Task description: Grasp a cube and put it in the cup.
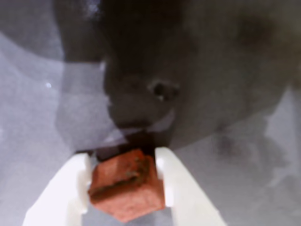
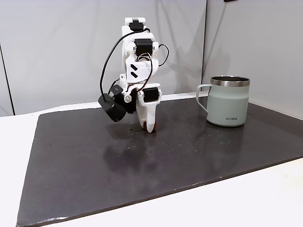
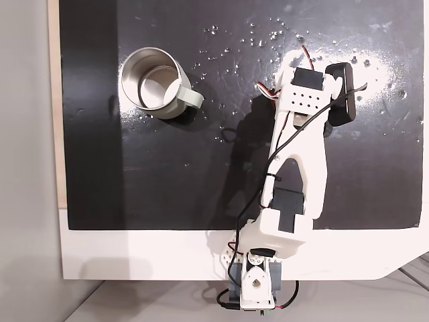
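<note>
Reddish-brown cube (image 1: 127, 186) clamped between the white fingers (image 1: 186, 190) of the gripper (image 1: 123, 160), seen close in the wrist view.

From the side fixed view, the gripper (image 2: 150, 128) points straight down with its tips close to the dark mat (image 2: 156, 165), the cube a small reddish spot at its tip. The pale green cup (image 2: 228, 101) stands upright on the mat, well apart from the gripper, its handle turned toward it. From above, the cup (image 3: 151, 82) looks empty, and the arm (image 3: 295, 168) reaches out beside it.
</note>
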Robot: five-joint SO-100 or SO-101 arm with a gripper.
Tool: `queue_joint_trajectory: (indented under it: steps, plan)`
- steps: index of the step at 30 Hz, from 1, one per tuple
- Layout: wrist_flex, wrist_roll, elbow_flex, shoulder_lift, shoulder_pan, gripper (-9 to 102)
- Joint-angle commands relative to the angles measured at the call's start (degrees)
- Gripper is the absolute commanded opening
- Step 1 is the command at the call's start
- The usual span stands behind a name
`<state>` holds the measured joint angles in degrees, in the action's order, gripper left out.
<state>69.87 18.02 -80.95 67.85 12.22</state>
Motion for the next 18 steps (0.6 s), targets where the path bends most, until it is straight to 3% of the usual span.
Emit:
queue_joint_trajectory:
  steps: [1, 7, 18]
  plan:
    - [-0.2, -0.3, 2.2, 0.2, -0.8, 7]
    - [-0.2, -0.5, 2.6, 0.3, -0.8, 0]
    - [0.8, -1.0, 2.7, 4.7, -1.1, 0]
